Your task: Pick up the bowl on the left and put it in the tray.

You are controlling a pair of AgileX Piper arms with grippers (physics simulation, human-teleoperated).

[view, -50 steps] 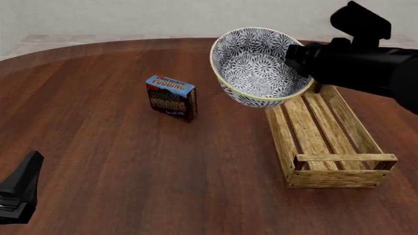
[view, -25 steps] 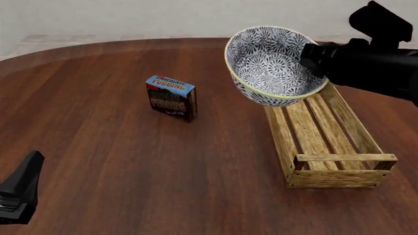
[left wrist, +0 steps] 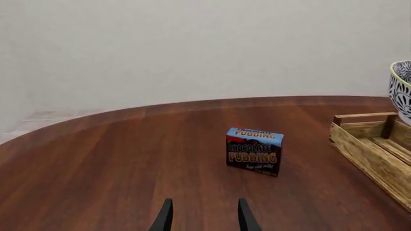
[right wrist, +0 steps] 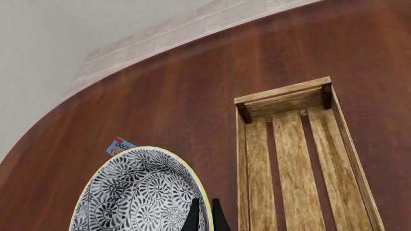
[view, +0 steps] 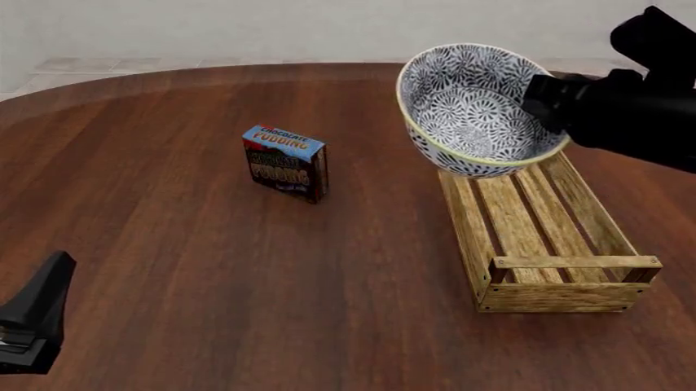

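The patterned bowl [view: 478, 106] hangs tilted in the air over the far end of the wooden slatted tray [view: 544, 236]. My right gripper [view: 549, 96] is shut on the bowl's right rim. The right wrist view shows the bowl [right wrist: 138, 192] with the rim pinched between the fingers [right wrist: 194, 217], and the tray [right wrist: 301, 159] lies below beside it. My left gripper [left wrist: 202, 216] is open and holds nothing, low over the near left of the table [view: 163, 269]. An edge of the bowl [left wrist: 401, 89] and the tray's end [left wrist: 372, 142] show in the left wrist view.
A small chocolate pudding box [view: 286, 162] stands on the table left of the tray, and the box [left wrist: 254, 151] is ahead of my left gripper. The round wooden table's far edge [view: 218, 72] meets a pale wall.
My right gripper has carried the bowl to the right, from left of the tray's far end to above it. The left arm has stayed still.
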